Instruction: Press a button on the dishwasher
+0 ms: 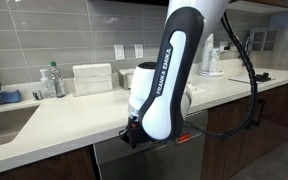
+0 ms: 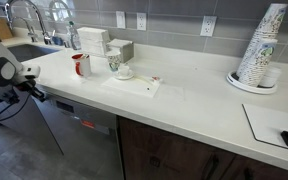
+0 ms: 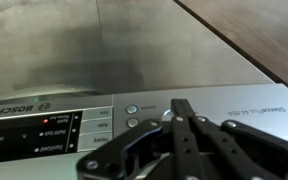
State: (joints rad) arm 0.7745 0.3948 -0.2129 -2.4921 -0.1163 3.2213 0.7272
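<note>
The gripper (image 3: 179,112) comes in from the bottom of the wrist view. Its two fingers look pushed together into one thin dark tip, and nothing is held between them. The tip points straight at the dishwasher (image 3: 104,50).

Right past the tip is the light grey strip (image 3: 224,110) that runs side to side along the top of the dishwasher. Two small round buttons (image 3: 132,115) sit on that strip, one above the other. In the wrist view they are just to the left of the tip. The tip is very near the strip, but I cannot tell if it touches. I think the next move is a small slide along the strip toward the buttons, then a soft push in.

Further left on the strip is a black window (image 3: 39,130) with tiny lights. Past the strip is the wide grey steel door. Beside it is a brown wooden door (image 3: 254,30).

In an exterior view, the gripper (image 2: 32,90) is at the top left corner of the dishwasher (image 2: 89,145), just under the edge of the table (image 2: 184,100). A small red light (image 2: 85,125) glows on the strip, to the side of the gripper. Far back on the table is a tall pile of cups (image 2: 259,50).
</note>
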